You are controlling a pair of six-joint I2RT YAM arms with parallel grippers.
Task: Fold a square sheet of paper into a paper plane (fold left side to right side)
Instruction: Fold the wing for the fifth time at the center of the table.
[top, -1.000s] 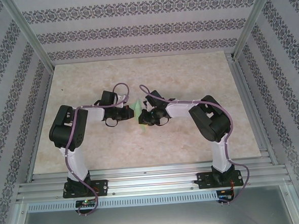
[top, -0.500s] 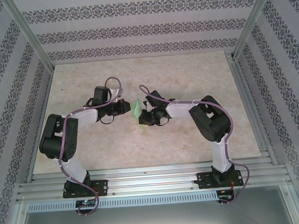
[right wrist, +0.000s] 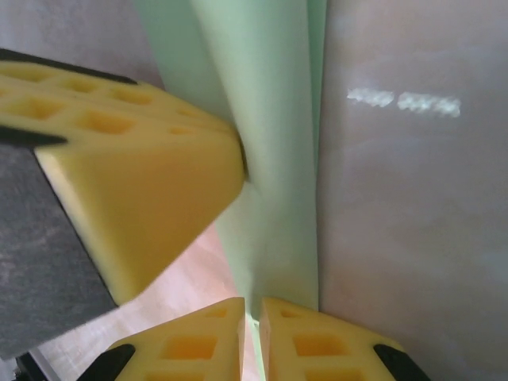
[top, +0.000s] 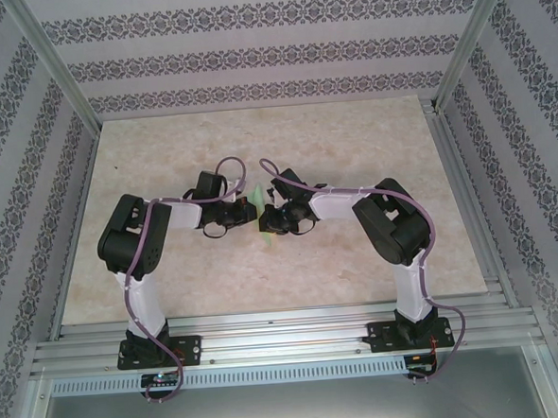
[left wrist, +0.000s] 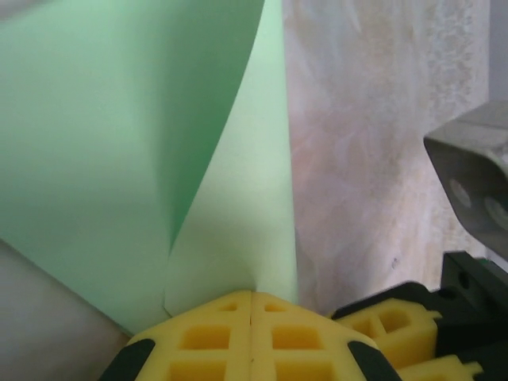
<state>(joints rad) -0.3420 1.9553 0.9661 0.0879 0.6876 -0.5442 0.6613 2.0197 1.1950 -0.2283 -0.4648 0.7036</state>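
Overhead, patterned walls (top: 250, 50) enclose a marbled table (top: 351, 148). Mid-table, the green paper (top: 258, 210) sits between both grippers. The left gripper (left wrist: 252, 317) pinches an edge, pads closed together; the right gripper is slightly open.

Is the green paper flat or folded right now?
Folded: the green paper curls over itself, pinched by the left pincer, the right pincer slightly open.

Centre of the bench (top: 350, 134): left claw (top: 245, 209) and right claw (top: 269, 219) meet tip to tip, only the left one pinching the sheet of paper (top: 257, 213), blocking passage between them. Open surface lies far, left and right of the arms, bounded by wallpapered walls (top: 251, 54) and frame rails (top: 464, 188).
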